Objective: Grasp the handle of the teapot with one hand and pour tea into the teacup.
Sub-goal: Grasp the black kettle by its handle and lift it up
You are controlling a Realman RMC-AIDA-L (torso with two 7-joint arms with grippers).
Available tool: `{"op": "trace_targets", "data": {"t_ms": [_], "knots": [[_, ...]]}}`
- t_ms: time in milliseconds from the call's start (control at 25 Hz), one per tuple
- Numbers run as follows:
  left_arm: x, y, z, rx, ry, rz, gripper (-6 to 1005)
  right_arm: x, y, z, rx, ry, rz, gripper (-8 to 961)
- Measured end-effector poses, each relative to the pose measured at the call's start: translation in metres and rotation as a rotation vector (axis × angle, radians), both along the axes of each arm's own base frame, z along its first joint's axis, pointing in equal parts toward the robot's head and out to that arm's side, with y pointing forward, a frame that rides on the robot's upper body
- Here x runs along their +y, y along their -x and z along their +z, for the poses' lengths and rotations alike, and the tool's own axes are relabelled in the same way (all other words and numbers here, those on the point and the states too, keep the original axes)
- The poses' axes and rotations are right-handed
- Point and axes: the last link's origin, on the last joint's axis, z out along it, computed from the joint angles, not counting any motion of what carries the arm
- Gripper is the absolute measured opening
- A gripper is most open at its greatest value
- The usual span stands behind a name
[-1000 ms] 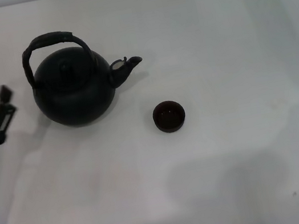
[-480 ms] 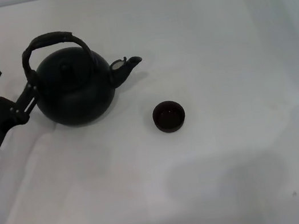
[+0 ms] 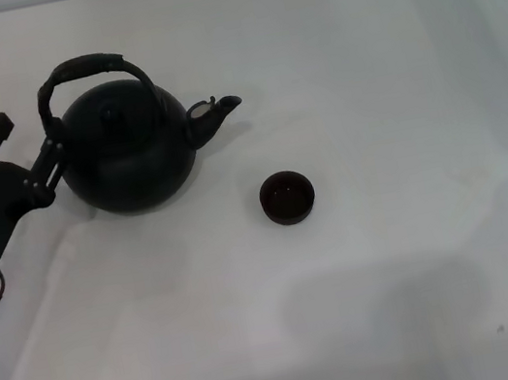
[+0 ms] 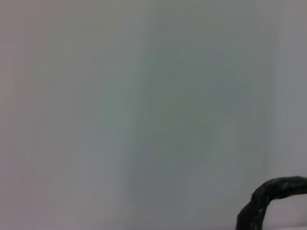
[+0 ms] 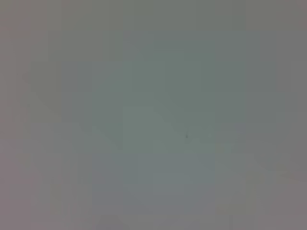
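Head view: teapot (image 3: 126, 153) seemingly unmarked, left gripper (image 3: 27, 141) beside.

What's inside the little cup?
The teacup looks dark inside in the head view; whether there is tea cannot be told. The teapot stands apart to its left, with the open left gripper beside it.

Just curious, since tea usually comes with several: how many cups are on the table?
1. The teacup stands alone on the white table, near the teapot, off its spout's side. None seems hidden.

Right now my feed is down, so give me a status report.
Left gripper open beside teapot, handle ungrasped. Right arm out of view. Teacup stands apart below the spout, path clear.
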Motion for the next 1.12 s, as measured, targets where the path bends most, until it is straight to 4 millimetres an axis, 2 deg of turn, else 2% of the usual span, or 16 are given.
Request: {"op": "trace_targets", "data": {"t_ms": [80,200,400,1120], "knots": [[0.003,0.001,-0.001,-0.005,-0.002,0.021,840,-0.001,0.000,0.001,0.000,-0.004,0.008,838],[0.008,0.000,-0.001,-0.027,-0.018,0.052,639,-0.002,0.001,0.001,-0.001,-0.007,0.016,838],[0.015,-0.001,-0.002,-0.030,-0.021,0.068,404,-0.003,0.000,0.001,-0.004,-0.005,0.014,838],[0.023,-0.003,-0.001,-0.018,-0.021,0.069,327,-0.003,-0.001,0.002,-0.002,-0.008,0.012,838]]}}
